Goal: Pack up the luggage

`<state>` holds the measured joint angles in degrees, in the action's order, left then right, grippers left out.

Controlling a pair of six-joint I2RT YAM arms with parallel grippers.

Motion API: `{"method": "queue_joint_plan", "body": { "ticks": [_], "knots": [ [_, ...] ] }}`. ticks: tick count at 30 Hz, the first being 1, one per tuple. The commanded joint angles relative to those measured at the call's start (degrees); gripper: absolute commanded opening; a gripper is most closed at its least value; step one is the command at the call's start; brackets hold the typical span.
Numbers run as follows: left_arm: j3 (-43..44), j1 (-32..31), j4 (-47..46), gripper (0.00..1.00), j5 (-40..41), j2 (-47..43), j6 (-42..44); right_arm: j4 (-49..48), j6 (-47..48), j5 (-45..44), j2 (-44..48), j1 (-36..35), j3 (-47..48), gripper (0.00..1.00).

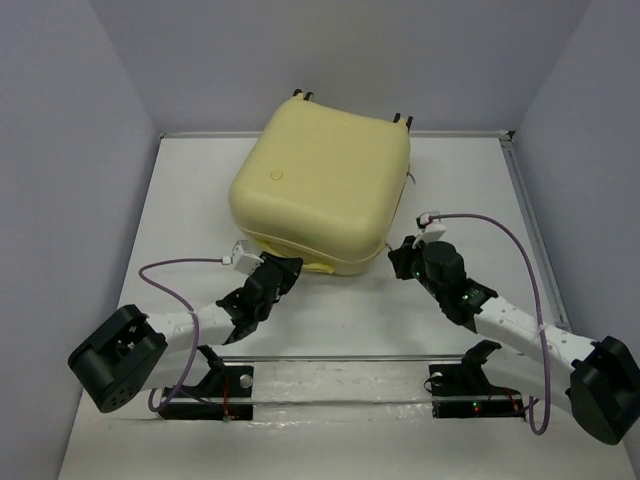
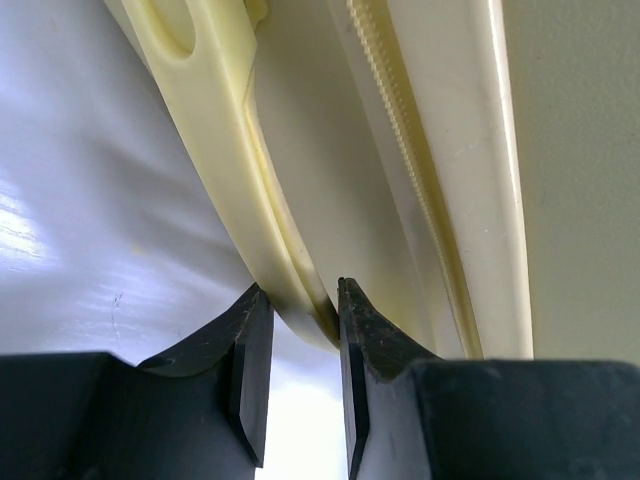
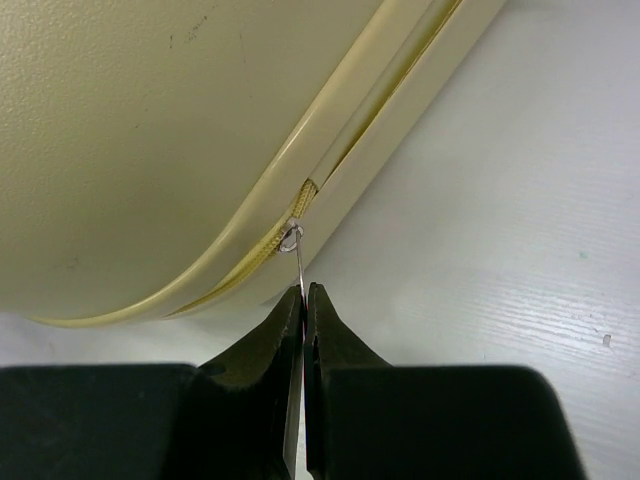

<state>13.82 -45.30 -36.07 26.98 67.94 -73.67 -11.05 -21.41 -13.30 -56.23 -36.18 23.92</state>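
The luggage (image 1: 320,180) lies closed on the white table (image 1: 470,200), a pale yellow hard shell with its wheels at the far side. My left gripper (image 1: 288,266) is at the middle of its near side. In the left wrist view its jaws (image 2: 298,300) are closed on the curved pale yellow handle (image 2: 215,150), beside the zipper teeth (image 2: 400,130). My right gripper (image 1: 402,252) is at the near right corner. The right wrist view shows it (image 3: 303,290) shut on the thin metal zipper pull (image 3: 296,262), which hangs from the slider on the luggage (image 3: 150,130) seam.
Grey walls enclose the table on three sides. Two caster wheels (image 1: 300,96) (image 1: 403,120) stick up at the far edge of the luggage. Purple cables (image 1: 180,265) loop beside both arms. The arm bases and a rail (image 1: 340,385) run along the near edge.
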Motion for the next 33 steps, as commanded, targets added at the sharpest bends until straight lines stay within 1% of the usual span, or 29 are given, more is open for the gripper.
{"method": "queue_joint_plan", "body": {
  "ticks": [1,2,5,7,8,9,12,13,16,18,20,23,27,29,30,32,33],
  "knots": [
    [-0.6,-0.1,-0.9,0.06,6.4,-3.9,10.7,4.4,0.3,-9.6,1.7,2.3,1.8,0.07],
    [-0.7,-0.1,-0.9,0.06,6.3,-4.1,10.8,4.4,0.6,-9.1,1.6,2.3,1.9,0.07],
    [0.8,-0.9,-1.1,0.06,4.8,-3.5,12.7,2.4,1.1,1.2,0.6,2.3,1.8,0.07],
    [2.3,-2.4,-1.9,0.06,5.1,-1.9,13.2,-2.1,-0.6,6.1,0.3,-2.6,0.1,0.07],
    [4.5,-3.6,-1.9,0.06,5.1,0.2,13.5,-3.0,-1.9,4.4,0.1,-10.7,-0.6,0.07],
    [5.6,-3.9,-2.1,0.06,5.0,1.1,13.6,-2.6,-2.9,-0.3,-1.4,-14.8,-0.8,0.07],
    [8.8,-4.3,-2.9,0.06,3.9,4.6,13.8,-0.6,-5.7,-4.8,-4.1,-25.0,0.6,0.07],
    [10.2,-4.4,-3.6,0.06,3.8,5.1,13.9,0.8,-7.3,-7.9,-5.3,-30.9,1.4,0.07],
    [11.7,-4.4,-3.8,0.06,3.7,6.3,14.0,4.4,-10.5,-12.4,-7.1,-38.6,3.0,0.07],
    [12.5,-4.4,-4.1,0.06,3.7,6.8,13.4,5.5,-12.1,-14.8,-8.4,-41.4,4.0,0.07],
    [12.9,-4.4,-4.3,0.06,3.6,7.6,12.9,5.2,-13.3,-15.1,-9.2,-44.4,5.1,0.07],
    [12.0,-4.1,-4.3,0.06,4.7,7.3,12.6,5.7,-12.9,-16.1,-9.3,-46.7,6.4,0.07],
    [10.7,-3.4,-4.3,0.06,6.0,6.8,11.9,3.4,-11.8,-12.1,-5.4,-46.7,4.9,0.07],
    [10.3,-3.3,-4.4,0.06,5.8,6.4,11.5,4.8,-11.8,-16.2,-4.1,-46.7,4.1,0.07],
    [10.1,-3.4,-4.4,0.06,5.5,6.2,11.5,6.0,-12.0,-17.3,-3.3,-44.3,3.4,0.07],
    [9.0,-3.4,-4.4,0.06,5.5,5.3,11.8,7.0,-11.1,-14.0,1.4,-40.2,1.9,0.07],
    [7.4,-3.4,-4.3,0.06,5.8,3.7,12.1,7.0,-10.2,-11.1,3.4,-34.7,0.1,0.07]
  ]
}}
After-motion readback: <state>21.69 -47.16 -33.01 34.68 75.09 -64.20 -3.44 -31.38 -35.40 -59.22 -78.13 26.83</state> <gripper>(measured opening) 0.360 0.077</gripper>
